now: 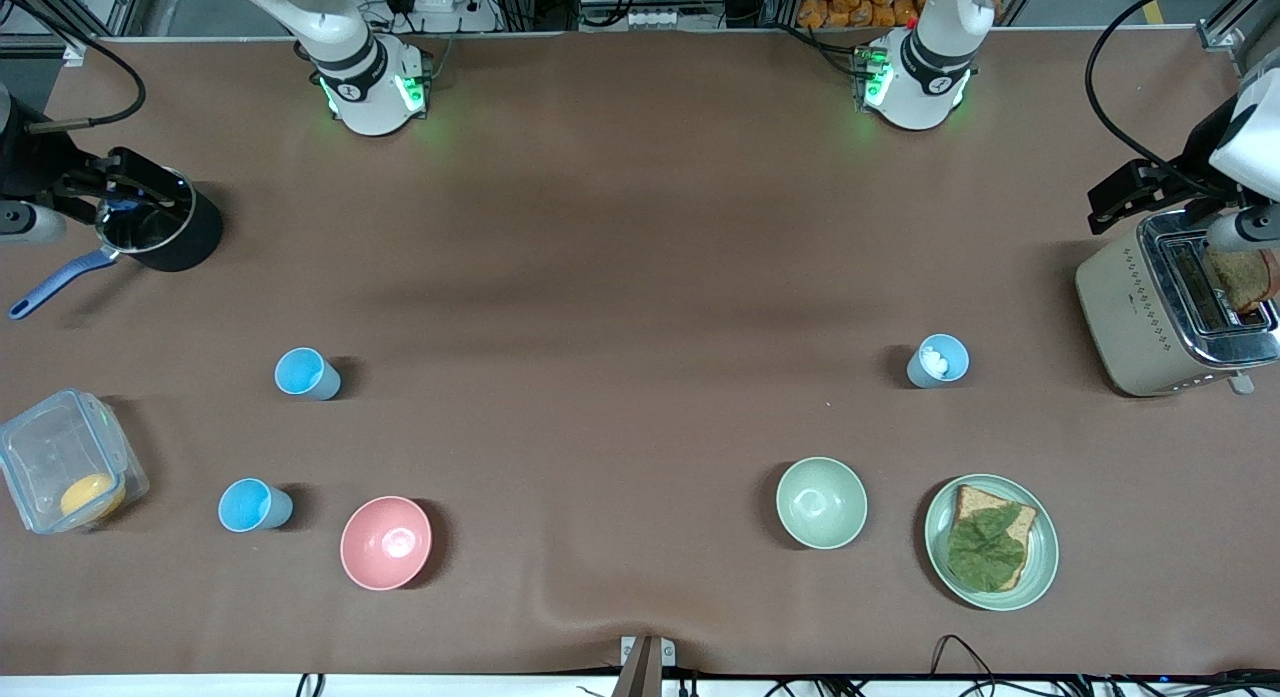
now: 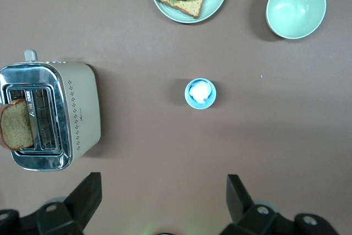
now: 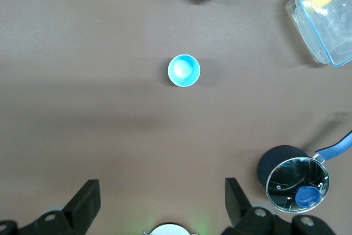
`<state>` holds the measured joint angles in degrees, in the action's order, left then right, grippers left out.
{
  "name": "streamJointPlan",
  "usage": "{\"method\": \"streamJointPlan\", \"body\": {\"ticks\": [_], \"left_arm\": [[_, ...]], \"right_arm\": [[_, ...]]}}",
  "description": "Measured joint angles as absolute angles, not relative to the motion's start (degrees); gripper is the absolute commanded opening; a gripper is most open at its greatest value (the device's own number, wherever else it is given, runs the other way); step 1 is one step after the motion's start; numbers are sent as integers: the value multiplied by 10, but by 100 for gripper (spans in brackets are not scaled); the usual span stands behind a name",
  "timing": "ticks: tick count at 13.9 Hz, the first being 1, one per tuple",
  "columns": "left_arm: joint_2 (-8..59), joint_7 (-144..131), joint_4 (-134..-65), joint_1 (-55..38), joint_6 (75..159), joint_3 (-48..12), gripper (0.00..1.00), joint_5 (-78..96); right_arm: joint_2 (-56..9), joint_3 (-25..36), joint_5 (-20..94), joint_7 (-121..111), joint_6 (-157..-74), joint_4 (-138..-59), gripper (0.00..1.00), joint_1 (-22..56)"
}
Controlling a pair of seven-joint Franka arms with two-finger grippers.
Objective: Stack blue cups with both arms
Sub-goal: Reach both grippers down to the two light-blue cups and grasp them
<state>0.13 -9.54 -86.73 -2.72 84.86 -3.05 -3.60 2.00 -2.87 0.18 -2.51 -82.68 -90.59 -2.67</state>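
Black left gripper (image 2: 159, 205) fingers spread wide, empty; right gripper (image 3: 159, 205) likewise; both wait.

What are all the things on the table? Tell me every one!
sky blue cup: one, right arm's end
deeper blue cup: one, nearer the camera than the sky blue cup
paler blue cup: one, white bit inside, left arm's end
pink bowl: one, beside the deeper blue cup
green bowl: one, beside the plate
green plate: one, holds bread and lettuce
toaster: one, cream, toast inside
clear box: one, something yellow inside
black pot: one, blue handle
left gripper: open, above the table
right gripper: open, above the table
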Motion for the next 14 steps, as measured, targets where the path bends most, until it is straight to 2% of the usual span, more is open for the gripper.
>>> {"method": "streamJointPlan", "body": {"ticks": [6,9,11,14], "left_arm": [[8,-92,-869,-26,847,-30,100,-37],[47,-91,-883,-25,857,-30,100,-35],[79,-91,-923,-16,927,-29,100,-35],[100,-89,-1006,2,1037,-29,100,-35]], "right_arm": [[19,-28,2,-25,-827,-906,100,-27],[10,-26,2,-25,-826,-909,100,-29],[-20,-24,2,-25,-831,-915,100,-33],[-100,-22,2,-25,-881,-922,100,-48]]}}
